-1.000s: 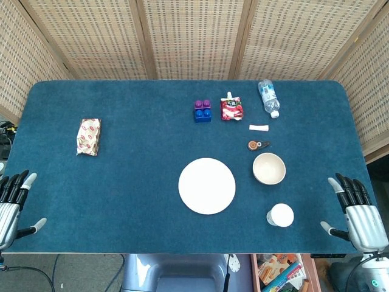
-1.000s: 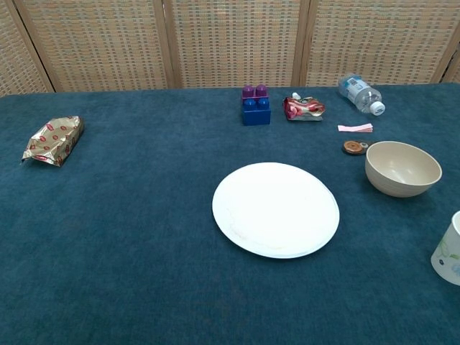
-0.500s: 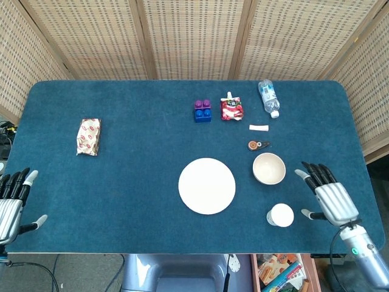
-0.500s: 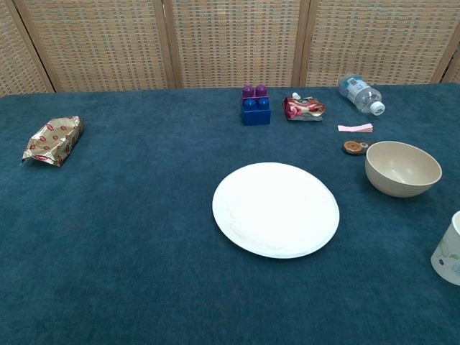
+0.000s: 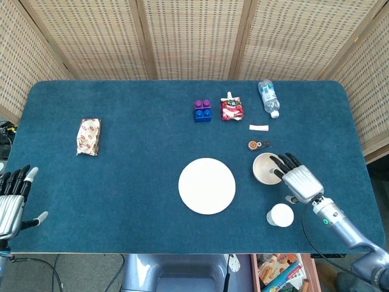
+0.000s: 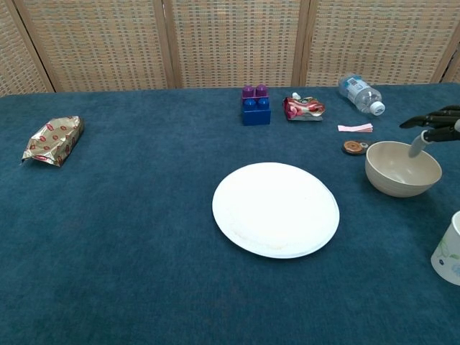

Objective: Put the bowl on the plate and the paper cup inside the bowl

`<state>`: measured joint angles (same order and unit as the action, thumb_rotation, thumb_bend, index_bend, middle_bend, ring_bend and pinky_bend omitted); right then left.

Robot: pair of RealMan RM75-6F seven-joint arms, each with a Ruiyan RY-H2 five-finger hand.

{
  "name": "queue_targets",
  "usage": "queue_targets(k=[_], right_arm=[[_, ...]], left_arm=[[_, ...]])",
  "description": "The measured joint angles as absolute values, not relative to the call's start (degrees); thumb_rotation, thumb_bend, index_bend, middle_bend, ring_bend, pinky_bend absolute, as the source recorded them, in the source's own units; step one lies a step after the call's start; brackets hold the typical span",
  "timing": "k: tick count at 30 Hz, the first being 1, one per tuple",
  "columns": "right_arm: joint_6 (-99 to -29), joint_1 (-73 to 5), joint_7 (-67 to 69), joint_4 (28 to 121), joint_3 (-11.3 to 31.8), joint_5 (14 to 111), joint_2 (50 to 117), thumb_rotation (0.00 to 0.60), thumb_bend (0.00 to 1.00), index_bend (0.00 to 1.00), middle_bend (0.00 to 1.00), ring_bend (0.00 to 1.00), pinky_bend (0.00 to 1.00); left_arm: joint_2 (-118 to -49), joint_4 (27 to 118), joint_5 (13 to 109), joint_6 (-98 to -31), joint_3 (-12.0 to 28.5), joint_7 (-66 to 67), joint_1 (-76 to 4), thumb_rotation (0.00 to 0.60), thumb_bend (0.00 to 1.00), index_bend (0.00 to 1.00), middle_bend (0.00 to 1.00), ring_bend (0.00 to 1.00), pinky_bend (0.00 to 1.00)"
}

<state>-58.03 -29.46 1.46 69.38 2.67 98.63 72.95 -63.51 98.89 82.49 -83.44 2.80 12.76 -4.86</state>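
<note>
A beige bowl (image 5: 265, 168) (image 6: 399, 170) stands on the blue table right of a white plate (image 5: 206, 185) (image 6: 275, 208). A white paper cup (image 5: 280, 215) (image 6: 449, 250) stands upright nearer the front edge, right of the plate. My right hand (image 5: 296, 178) (image 6: 435, 126) hovers over the bowl's right rim with fingers spread, holding nothing; whether it touches the rim is unclear. My left hand (image 5: 12, 198) hangs open off the table's front left corner.
Behind the bowl lie a small brown round object (image 5: 254, 145), a pink strip (image 5: 259, 128), a water bottle (image 5: 268, 97), a red snack pouch (image 5: 231, 109) and blue-purple blocks (image 5: 203, 111). A gold snack packet (image 5: 89, 136) lies far left. Wicker screens stand behind the table.
My right hand has moved from the table's front right corner leftward and forward, now reaching over the bowl's right rim. The left hand has barely shifted.
</note>
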Motion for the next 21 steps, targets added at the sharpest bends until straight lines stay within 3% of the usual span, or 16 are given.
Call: queue_targets(k=[3, 12, 21], right_arm=[[-56.8, -30.5, 0.0, 68.1, 2.1, 98.6, 74.2, 0.6, 0.16, 0.26, 0.0, 0.0, 0.0], [-55.1, -32.6, -0.6, 62.5, 1.8, 97.6, 78.9, 0.6, 0.19, 0.33, 0.0, 0.0, 0.0], [-54.2, -34.2, 0.7, 57.2, 1.6, 96.3, 82.9, 0.6, 0.39, 0.57, 0.0, 0.0, 0.0]], left_arm=[[-63.5, 98.9, 82.0, -83.2, 3.0, 12.8, -5.0, 0.6, 0.0, 0.0, 0.0, 0.0, 0.0], [-63.6, 98.9, 81.2, -82.6, 3.2, 13.0, -5.4, 0.6, 0.0, 0.0, 0.0, 0.0, 0.0], [-63.2, 99.0, 80.4, -82.1, 3.5, 12.3, -5.7, 0.6, 0.0, 0.0, 0.0, 0.0, 0.0]])
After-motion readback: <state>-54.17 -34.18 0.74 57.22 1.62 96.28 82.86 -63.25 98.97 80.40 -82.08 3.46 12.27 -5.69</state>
